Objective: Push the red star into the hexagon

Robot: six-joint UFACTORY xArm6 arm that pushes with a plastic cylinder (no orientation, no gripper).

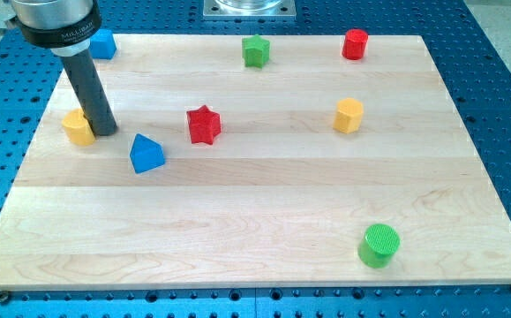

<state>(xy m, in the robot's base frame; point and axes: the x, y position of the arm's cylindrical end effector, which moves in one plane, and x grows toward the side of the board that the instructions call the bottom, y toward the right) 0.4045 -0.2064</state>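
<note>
Wooden board (264,221): our tip (105,132), a bare rod with no claw, sits mid-left; red star (204,124) right of it, yellow hexagon (349,115) farther right.

Between the red star-shaped block (204,124) at centre left and the yellow hexagonal block (349,115) at centre right, the light wooden board (264,212) shows bare wood. At the left, my tip (105,131) touches a yellow block (78,127), and a blue triangular block (146,154) stands just beside the star's lower left
</note>
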